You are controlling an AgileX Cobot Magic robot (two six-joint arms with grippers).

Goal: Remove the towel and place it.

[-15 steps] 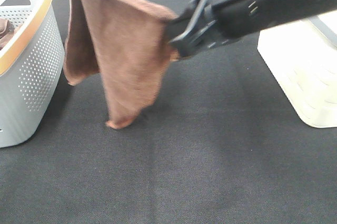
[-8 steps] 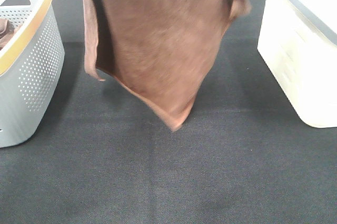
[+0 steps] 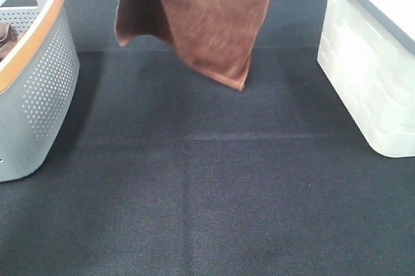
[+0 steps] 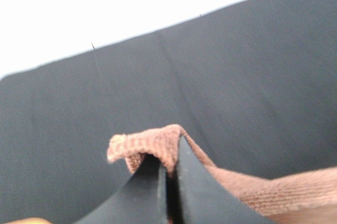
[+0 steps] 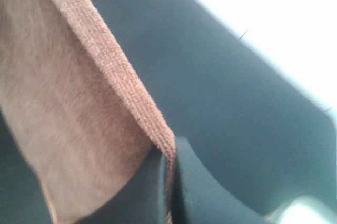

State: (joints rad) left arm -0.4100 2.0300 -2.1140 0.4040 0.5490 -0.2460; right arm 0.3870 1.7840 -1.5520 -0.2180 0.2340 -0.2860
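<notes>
The reddish-brown towel (image 3: 207,17) hangs in the air at the top centre of the exterior high view, clear of the black tabletop (image 3: 207,185), its lowest corner pointing down. Both grippers are above the frame there. In the left wrist view my left gripper (image 4: 168,166) is shut on one corner of the towel (image 4: 147,145). In the right wrist view my right gripper (image 5: 169,163) is shut on another edge of the towel (image 5: 79,103), which hangs stretched below it.
A grey perforated basket (image 3: 39,88) with an orange rim stands at the left edge, a darker brown item (image 3: 6,36) inside it. A white lidded bin (image 3: 376,62) stands at the right.
The towel has risen and spread wider between the two grippers. The right arm has lifted out of the exterior view, and the towel's lowest corner has moved further up the view.
</notes>
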